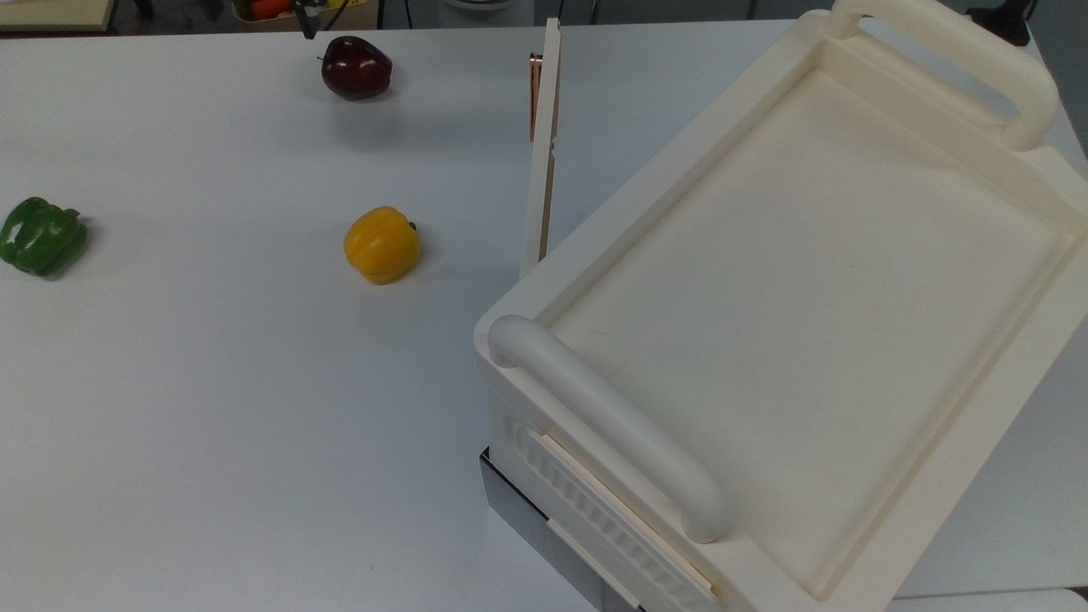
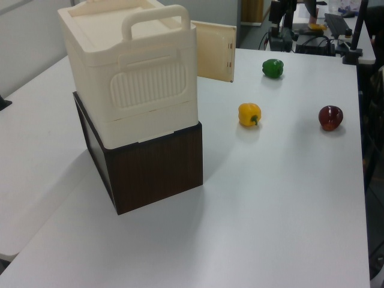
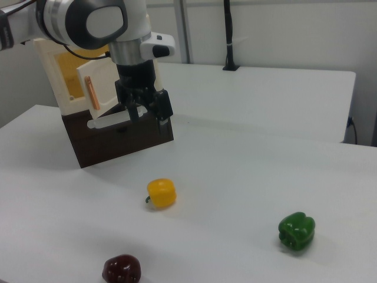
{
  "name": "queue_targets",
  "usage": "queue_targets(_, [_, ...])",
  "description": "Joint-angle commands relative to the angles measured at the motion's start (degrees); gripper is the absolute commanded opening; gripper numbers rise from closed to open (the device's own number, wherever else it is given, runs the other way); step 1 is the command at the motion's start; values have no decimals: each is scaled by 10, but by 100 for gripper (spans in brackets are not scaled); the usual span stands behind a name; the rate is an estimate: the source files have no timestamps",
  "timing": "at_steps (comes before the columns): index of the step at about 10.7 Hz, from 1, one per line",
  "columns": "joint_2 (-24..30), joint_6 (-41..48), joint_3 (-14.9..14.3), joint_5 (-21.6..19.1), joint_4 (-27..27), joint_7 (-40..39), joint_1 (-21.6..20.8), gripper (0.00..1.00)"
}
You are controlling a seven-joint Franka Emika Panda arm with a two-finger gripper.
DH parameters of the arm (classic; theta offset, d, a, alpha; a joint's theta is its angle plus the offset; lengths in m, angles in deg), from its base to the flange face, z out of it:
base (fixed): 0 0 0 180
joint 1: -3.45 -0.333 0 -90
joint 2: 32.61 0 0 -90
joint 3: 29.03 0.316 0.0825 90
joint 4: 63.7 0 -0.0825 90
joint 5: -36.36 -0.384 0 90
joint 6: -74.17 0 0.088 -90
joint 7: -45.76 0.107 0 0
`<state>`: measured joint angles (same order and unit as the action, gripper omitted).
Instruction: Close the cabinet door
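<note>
The cabinet door (image 1: 544, 153) stands swung wide open from the cabinet (image 1: 790, 280), copper handle (image 1: 535, 93) outward. The claw (image 3: 147, 115), fingers spread and pinching nothing, hovers just beside it; next comes a push shutward.

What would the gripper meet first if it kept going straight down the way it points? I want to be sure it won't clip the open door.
Probably the bare table: the gripper points downward with nothing visible beneath it. The cabinet door appears beside it, though depth is unclear.
</note>
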<state>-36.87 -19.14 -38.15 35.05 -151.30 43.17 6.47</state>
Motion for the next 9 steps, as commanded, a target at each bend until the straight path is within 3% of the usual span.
queue_targets(1, [10, 42, 1, -6, -10, -8, 0, 100])
queue_targets(6, [9, 69, 1, -6, -8, -19, -1, 100])
queue_targets(7, [10, 76, 1, -5, -9, -20, -1, 91])
queue_targets(9, [12, 94, 1, -6, -8, -49, 0, 59])
